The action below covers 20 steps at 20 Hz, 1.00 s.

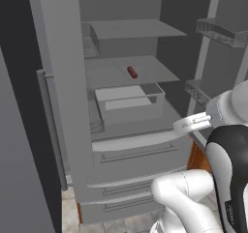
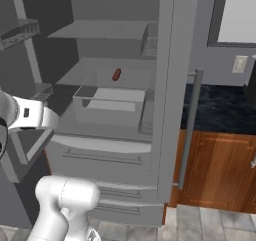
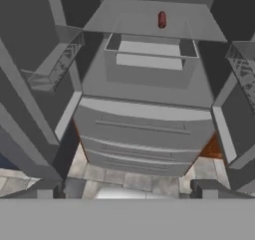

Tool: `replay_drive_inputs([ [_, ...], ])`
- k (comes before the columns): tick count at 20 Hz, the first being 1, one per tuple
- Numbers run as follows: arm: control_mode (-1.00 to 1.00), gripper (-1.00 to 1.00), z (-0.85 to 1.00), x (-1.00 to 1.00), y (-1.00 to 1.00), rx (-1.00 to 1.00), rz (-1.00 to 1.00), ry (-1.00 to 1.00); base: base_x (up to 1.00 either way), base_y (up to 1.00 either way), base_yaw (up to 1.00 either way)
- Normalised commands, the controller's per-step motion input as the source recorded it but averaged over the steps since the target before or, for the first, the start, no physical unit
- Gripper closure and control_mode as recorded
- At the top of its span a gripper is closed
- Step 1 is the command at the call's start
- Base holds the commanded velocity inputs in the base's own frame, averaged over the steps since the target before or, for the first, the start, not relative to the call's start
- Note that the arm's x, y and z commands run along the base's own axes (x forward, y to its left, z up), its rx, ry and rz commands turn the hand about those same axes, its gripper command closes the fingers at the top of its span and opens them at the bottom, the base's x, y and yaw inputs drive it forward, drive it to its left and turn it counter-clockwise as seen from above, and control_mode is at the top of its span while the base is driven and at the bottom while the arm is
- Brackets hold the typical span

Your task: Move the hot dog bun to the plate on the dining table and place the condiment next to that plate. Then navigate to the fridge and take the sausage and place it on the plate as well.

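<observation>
The fridge (image 1: 126,130) stands with both doors swung wide, its grey shelves and lower drawers laid bare to the robot parked in front of it. On the middle shelf (image 1: 145,70), toward the back and a little off centre, lies the sausage (image 1: 132,72), a short dark red-brown piece resting flat with bare shelf all around it. That open space matters: nothing crowds it, so a grasp from above or from the front looks unobstructed, though the shelf overhead limits how steeply the arm can come down.

Below that shelf sits an open bin (image 1: 128,101), and beneath it the stacked drawers (image 1: 138,154), all shut. In the right base view a wooden cabinet (image 2: 220,170) under a dark marbled tabletop (image 2: 220,110) stands beside the right door.

The hand (image 3: 127,189) is spread wide and carries nothing; its two grey fingertips (image 3: 206,188) rise well apart at the foot of the hand view, which looks down across the drawers toward the sausage near its top edge. The hand hangs well short of the fridge, higher than the sausage's shelf, with the wrist (image 1: 193,122) pointing in from the right. It appears poised at the start of a reach, jaws ready for a pick.

Judged from this, the fridge leg of the task is under way: the doors are open and the sausage is located but not yet touched. The next move would call for lowering the hand toward shelf height and extending inward, keeping clear of the door racks (image 1: 220,31) on either side.
</observation>
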Motion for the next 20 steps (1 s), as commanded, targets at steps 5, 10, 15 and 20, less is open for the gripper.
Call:
replay_drive_inputs([
  [5, 1.00, -1.00, 0.00, 0.00, 0.00, 0.00, 0.00, 0.00, 0.75, 0.00, -0.02],
  [10, 1.00, -1.00, 0.00, 0.00, 0.00, 0.00, 0.00, 0.00, 0.69, 0.00, -0.04],
  [15, 1.00, -1.00, 0.00, 0.00, 0.00, 0.00, 0.00, 0.00, 0.70, 0.00, -0.05],
  [20, 1.00, -1.00, 0.00, 0.00, 0.00, 0.00, 0.00, 0.00, 0.71, 0.00, -0.05],
])
